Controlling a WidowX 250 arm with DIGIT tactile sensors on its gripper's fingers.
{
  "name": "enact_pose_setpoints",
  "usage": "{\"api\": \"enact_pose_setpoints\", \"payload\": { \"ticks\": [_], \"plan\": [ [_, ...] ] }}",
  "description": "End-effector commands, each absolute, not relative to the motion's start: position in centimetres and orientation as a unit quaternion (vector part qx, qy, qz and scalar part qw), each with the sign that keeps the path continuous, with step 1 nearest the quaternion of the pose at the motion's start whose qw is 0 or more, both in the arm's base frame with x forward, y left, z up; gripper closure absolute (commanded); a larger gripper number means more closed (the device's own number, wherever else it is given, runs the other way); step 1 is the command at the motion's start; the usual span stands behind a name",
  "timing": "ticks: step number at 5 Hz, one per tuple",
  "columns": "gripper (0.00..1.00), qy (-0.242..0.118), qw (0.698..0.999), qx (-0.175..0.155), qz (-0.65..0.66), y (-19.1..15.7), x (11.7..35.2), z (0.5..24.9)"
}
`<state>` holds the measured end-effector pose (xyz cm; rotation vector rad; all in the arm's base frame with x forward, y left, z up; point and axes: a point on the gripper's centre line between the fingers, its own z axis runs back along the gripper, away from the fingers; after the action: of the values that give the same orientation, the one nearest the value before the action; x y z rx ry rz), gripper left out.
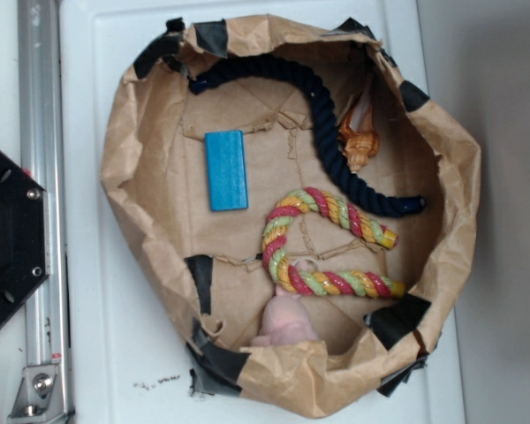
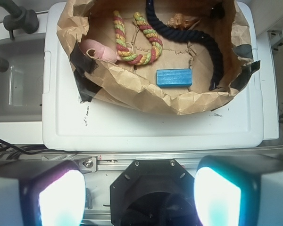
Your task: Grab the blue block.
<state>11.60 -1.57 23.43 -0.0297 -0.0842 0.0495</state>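
Observation:
The blue block (image 1: 226, 170) lies flat on the floor of a brown paper bin (image 1: 124, 159), in its left part. In the wrist view the blue block (image 2: 174, 77) lies near the bin's near wall (image 2: 146, 96). My gripper (image 2: 139, 197) is open, its two fingertips (image 2: 61, 200) wide apart at the bottom of the wrist view, above the black robot base (image 2: 151, 188), well short of the bin. The gripper does not show in the exterior view.
In the bin lie a dark navy rope (image 1: 327, 115), a striped multicolour rope (image 1: 322, 243), an orange shell-like toy (image 1: 358, 141) and a pink toy (image 1: 287, 320). The bin stands on a white surface (image 1: 88, 291). A metal rail (image 1: 40, 177) and the black base (image 1: 9, 238) are at the left.

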Motion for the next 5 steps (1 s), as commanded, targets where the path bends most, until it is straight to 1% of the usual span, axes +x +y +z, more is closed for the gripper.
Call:
{"api": "enact_pose_setpoints", "payload": {
  "ticks": [1,2,3,4,5],
  "plan": [
    [0.0,-0.002,0.965,-0.037,0.261,0.0,21.2,19.7],
    [0.0,0.037,0.923,-0.034,0.381,1.9,24.3,15.2],
    [0.0,0.014,0.869,0.009,0.494,4.1,24.1,11.8],
    [0.0,-0.016,0.814,0.023,0.58,5.8,22.4,9.0],
    [0.0,-0.008,0.79,0.038,0.612,6.4,20.7,7.2]
  ]
}}
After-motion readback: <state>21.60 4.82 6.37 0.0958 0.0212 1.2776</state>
